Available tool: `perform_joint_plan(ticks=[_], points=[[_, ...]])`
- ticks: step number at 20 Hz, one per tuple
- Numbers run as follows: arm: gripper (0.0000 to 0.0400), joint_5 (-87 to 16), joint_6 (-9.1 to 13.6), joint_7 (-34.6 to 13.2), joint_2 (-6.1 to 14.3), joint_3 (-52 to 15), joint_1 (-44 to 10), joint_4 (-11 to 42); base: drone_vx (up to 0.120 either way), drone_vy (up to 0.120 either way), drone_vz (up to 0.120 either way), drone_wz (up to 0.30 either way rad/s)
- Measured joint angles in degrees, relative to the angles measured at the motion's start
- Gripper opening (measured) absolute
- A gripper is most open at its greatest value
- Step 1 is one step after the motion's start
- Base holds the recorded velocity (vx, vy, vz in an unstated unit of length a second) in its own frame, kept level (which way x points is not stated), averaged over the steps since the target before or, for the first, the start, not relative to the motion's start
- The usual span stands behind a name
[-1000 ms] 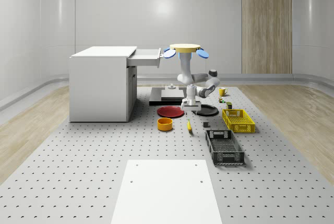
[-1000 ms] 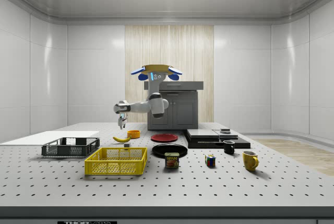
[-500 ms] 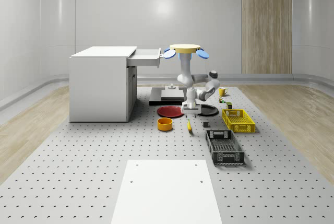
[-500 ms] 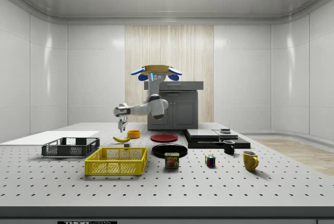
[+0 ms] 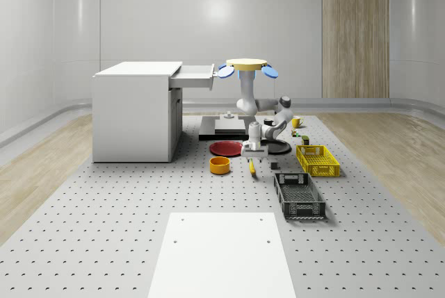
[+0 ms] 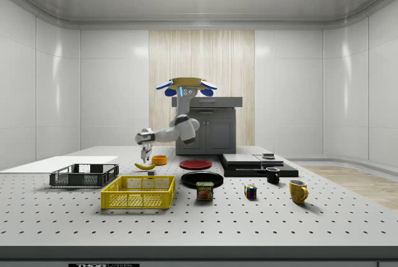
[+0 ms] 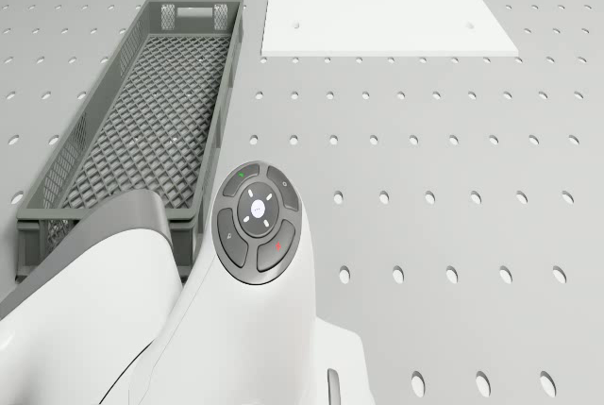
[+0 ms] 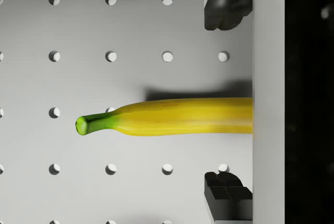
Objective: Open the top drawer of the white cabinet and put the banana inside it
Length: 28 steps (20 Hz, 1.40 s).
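Claw (image 8: 228, 101) lower, wide open astride banana (image 8: 167, 117) (untouched).

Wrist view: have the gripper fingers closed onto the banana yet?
No. The banana lies on the table between the fingers, which stand wide apart, clear of it on both sides.

Drone (image 5: 248, 66) hovered beside the white cabinet (image 5: 136, 110), level with its top drawer (image 5: 194, 76), which stood pulled out. Arm reached down; gripper (image 5: 254, 152) hung just above the banana (image 5: 252, 167), near the orange bowl (image 5: 220, 165).
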<state>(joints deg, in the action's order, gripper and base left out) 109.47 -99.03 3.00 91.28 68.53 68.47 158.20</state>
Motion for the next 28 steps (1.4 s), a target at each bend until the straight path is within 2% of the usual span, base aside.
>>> perform_joint_plan(ticks=[16, 28], points=[[0.0400, 6.8, -1.1, 2.1, -2.6, -6.7, 3.5, -2.8, 0.000, 0.000, 0.000, 0.000], [0.0400, 8.9, -1.0, 1.8, -5.3, -8.4, 6.0, -6.5, 0.000, 0.000, 0.000, 0.000]])
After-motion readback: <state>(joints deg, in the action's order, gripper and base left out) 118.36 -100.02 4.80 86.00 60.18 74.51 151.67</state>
